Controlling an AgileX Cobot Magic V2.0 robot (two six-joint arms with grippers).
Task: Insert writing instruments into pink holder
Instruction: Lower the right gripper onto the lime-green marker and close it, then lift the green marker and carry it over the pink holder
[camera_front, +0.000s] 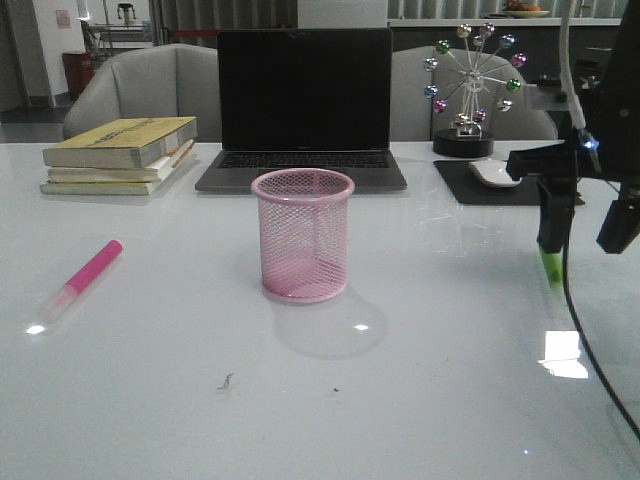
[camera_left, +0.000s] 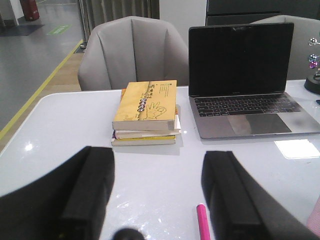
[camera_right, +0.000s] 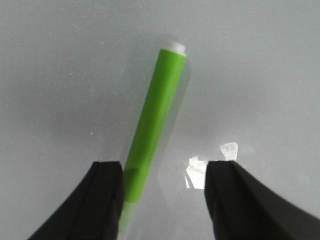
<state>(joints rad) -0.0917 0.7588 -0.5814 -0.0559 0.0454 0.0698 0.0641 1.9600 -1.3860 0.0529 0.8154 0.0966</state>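
Two hands, one at each side of the desk (camera_front: 150, 400). Right hand (camera_front: 580, 235): poised at the right of the front view, fingers pointing down, with the green highlighter (camera_front: 551, 265) showing just below one finger. In the right wrist view the fingers (camera_right: 105, 200) stand apart; the green highlighter (camera_right: 152, 125) runs lengthwise out from between them, close against one finger, a clear gap to the other, its whitish end farthest from the hand. Whether the near finger actually touches the barrel cannot be told, and the hand is not clamped on it. The barrel's pale reflection beside it suggests that it is at or just above the desk surface.

Left hand (camera_left: 157, 192): seen only in the left wrist view, fingers wide apart and holding nothing. The pink highlighter (camera_front: 82, 280) lies flat near the desk's left edge, its long axis running diagonally, the whitish cap towards the front; its pink end (camera_left: 202, 222) shows just inside one finger.

Pink holder (camera_front: 303, 235): upright and empty at mid-desk, in front of the laptop (camera_front: 303, 105), well apart from both markers. Judgement: the right hand is nearer the green highlighter, the left nearer the pink; from the right hand the holder lies across the desk towards the robot's left.
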